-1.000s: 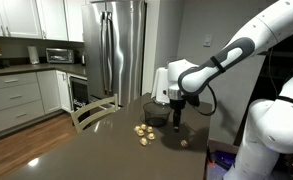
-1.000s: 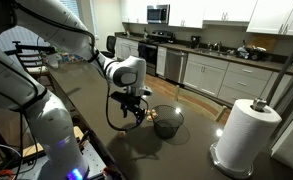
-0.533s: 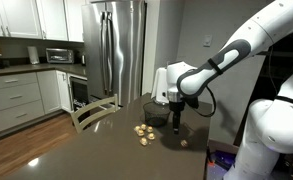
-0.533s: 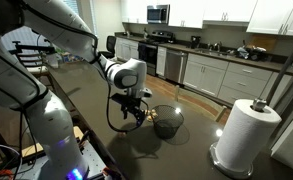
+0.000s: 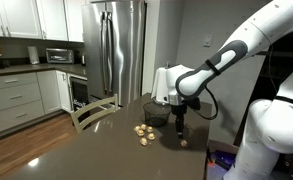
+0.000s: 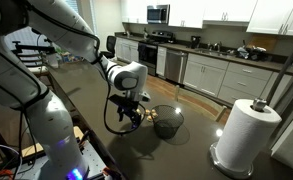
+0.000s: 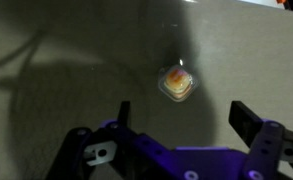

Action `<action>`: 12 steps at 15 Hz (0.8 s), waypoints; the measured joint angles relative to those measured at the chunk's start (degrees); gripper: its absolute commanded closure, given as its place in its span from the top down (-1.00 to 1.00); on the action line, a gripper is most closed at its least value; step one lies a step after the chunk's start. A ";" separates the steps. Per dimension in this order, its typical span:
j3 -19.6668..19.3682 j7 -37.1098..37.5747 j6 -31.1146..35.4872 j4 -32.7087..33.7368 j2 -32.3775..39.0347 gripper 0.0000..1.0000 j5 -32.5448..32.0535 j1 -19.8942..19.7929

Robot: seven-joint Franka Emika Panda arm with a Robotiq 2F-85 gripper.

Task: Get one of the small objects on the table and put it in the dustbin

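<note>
A small cup-shaped object with an orange-yellow middle point(image 7: 176, 82) lies on the dark table in the wrist view, just ahead of my gripper point(image 7: 184, 118). The gripper is open and empty, and its two fingers stand wider than the object. In an exterior view the gripper point(image 5: 178, 126) hangs over the table between a lone small object point(image 5: 184, 142) and a cluster of several small objects point(image 5: 143, 132). The dark mesh dustbin point(image 5: 158, 113) stands just behind it. In the exterior view from the opposite side the gripper point(image 6: 132, 116) is beside the dustbin point(image 6: 168, 122).
A white paper towel roll point(image 6: 248, 135) stands on the table past the dustbin and also shows behind the arm point(image 5: 161, 85). A wooden chair back point(image 5: 94, 112) stands at the table's edge. The kitchen counters and fridge point(image 5: 119, 50) are far behind.
The gripper has sunk slightly toward the table and edged toward the lone object. The objects and dustbin have not moved.
</note>
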 measured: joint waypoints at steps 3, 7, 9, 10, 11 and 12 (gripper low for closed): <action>-0.02 -1.07 -1.58 -0.01 0.80 1.00 1.34 0.00; -0.03 -2.09 -2.17 -0.03 2.68 1.00 2.29 0.00; -0.03 -2.37 -2.16 -0.03 4.06 1.00 2.29 0.00; -0.03 -2.55 -2.12 -0.03 4.83 1.00 2.29 0.00; -0.01 -2.60 -1.92 -0.03 5.61 1.00 2.28 0.00; 0.06 -2.60 -1.43 -0.02 6.31 1.00 2.08 0.00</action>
